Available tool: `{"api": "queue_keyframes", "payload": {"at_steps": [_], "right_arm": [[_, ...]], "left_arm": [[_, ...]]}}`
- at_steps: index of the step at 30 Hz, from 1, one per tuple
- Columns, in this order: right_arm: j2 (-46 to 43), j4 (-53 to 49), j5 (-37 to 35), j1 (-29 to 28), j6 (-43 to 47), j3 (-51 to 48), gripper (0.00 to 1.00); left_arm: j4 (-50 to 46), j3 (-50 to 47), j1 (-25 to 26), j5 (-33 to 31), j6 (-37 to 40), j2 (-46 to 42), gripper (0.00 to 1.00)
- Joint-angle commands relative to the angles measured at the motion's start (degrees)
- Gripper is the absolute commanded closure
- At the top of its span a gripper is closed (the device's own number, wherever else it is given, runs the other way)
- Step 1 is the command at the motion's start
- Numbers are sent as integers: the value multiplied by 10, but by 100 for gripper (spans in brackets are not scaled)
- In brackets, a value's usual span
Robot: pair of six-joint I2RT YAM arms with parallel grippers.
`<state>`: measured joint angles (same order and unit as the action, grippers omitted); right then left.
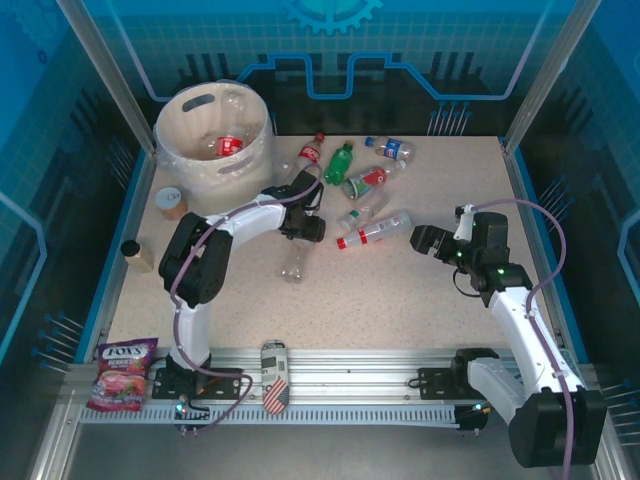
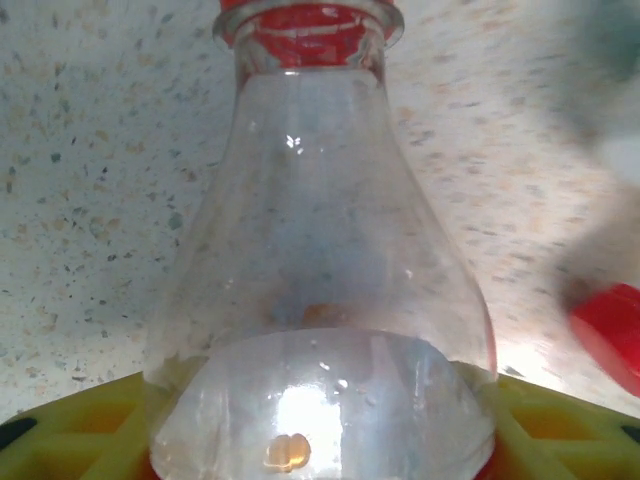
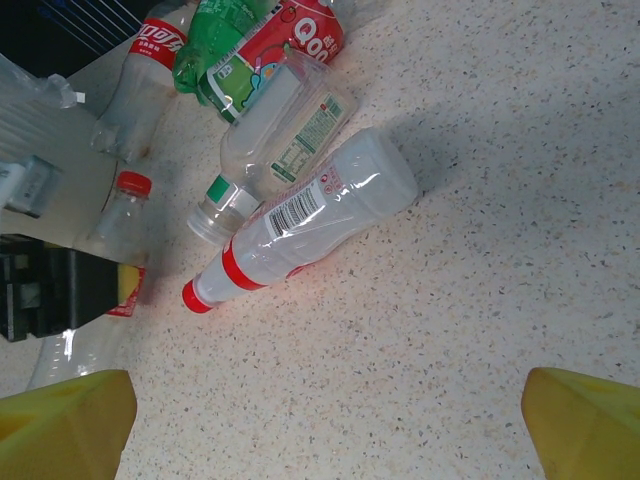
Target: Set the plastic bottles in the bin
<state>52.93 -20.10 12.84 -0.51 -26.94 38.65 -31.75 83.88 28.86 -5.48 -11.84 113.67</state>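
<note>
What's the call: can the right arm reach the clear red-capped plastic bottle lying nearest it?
Probably yes. The right gripper stands open facing the clear red-capped plastic bottle, with bare speckled tabletop between them. A clear white-capped bottle lies close alongside and might get nudged.

Bottles [image 1: 375,230] outside bin [image 1: 195,165] — seven; striped can [image 1: 274,375] — one.

Bright, even overhead light; soft shadows, white glare on the blurred near bottle [image 2: 320,400].
</note>
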Motion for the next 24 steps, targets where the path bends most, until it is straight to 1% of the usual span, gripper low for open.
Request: {"api": "queue_keyframes", "payload": {"at_steps": [1,4,7,10,13,15,17,18,20,23,24], "right_arm": [[-5,1,-3,10,2,-3,0],[-6,0,-3,9,3,-2,0],[-8,0,-2,10,3,-2,0],[-10,-1,-2,10,2,-4,0],[-14,-2,-2,10,1,-6,0],[-17,-4,-4,10,3,-5,0],[-17,-6,-4,10,4,-4,0],[-17,-6,-1,11,4,-2,0],[-16,-12,1,12,5,3,0],[-19,-19,-4,13,9,9,0],[-20,-21,-5,14,11,10,0]], "left_arm": [[-18,47,7,32,26,-76,44],[-24,78,7,37,47,-116,47],[-32,126,2,40,72,-149,54],[-41,185,-22,61,81,-168,64],[-29,233,-60,98,73,-184,77],[11,243,-93,128,59,-201,86],[61,238,-129,144,34,-217,98],[83,234,-149,145,20,-223,100],[128,228,-191,145,-11,-232,100],[196,219,-257,166,-72,-237,100],[216,216,-273,165,-77,-238,100]]}}
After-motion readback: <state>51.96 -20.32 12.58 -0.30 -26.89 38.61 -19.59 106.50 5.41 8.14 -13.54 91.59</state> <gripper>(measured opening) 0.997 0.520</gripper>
